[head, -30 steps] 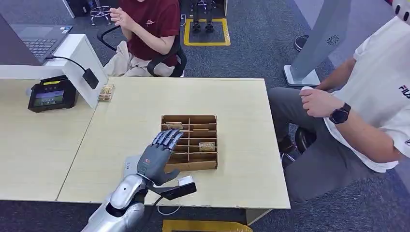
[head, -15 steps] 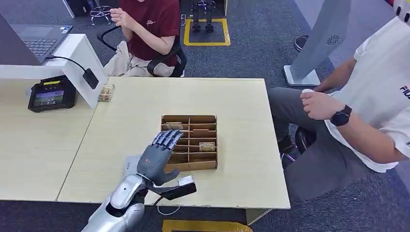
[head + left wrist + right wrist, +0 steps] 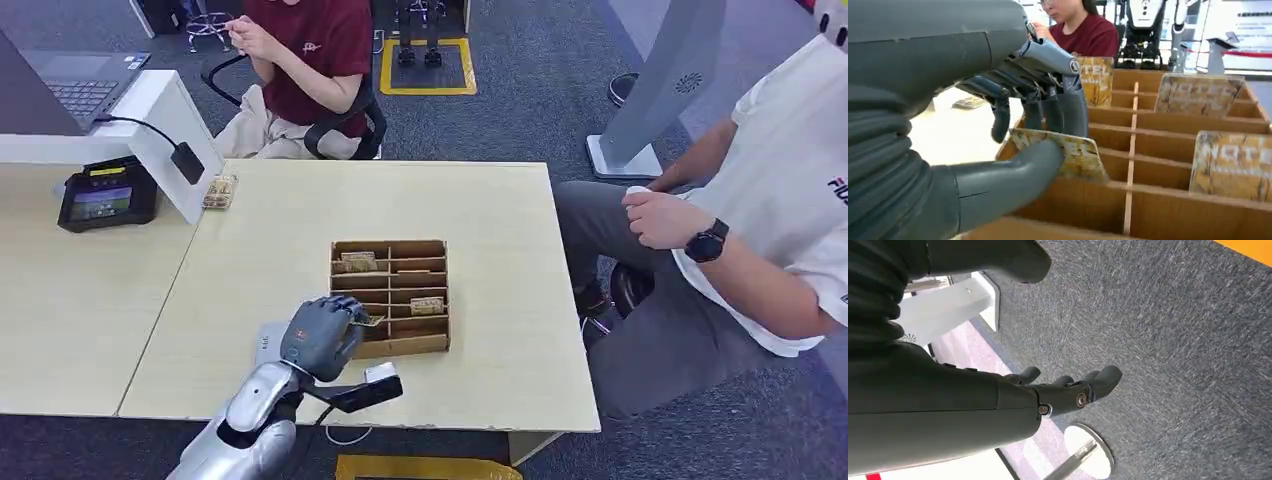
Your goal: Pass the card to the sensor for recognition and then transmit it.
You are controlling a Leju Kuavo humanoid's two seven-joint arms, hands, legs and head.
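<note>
left hand [image 3: 320, 336] pinches a hotel card [image 3: 1068, 155] between thumb and fingers [image 3: 1068, 107] over the wooden divider box [image 3: 415, 342] on the table [image 3: 500, 210], right hand [image 3: 1068, 390] hanging loose, fingers slightly apart.

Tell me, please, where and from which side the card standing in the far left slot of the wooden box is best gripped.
Grip the card by its top edge, coming from above. It stands upright in the wooden box, and only its upper part rises over the dividers, so thumb and fingers can close on its two flat faces there. The left hand already pinches another card much this way.
</note>
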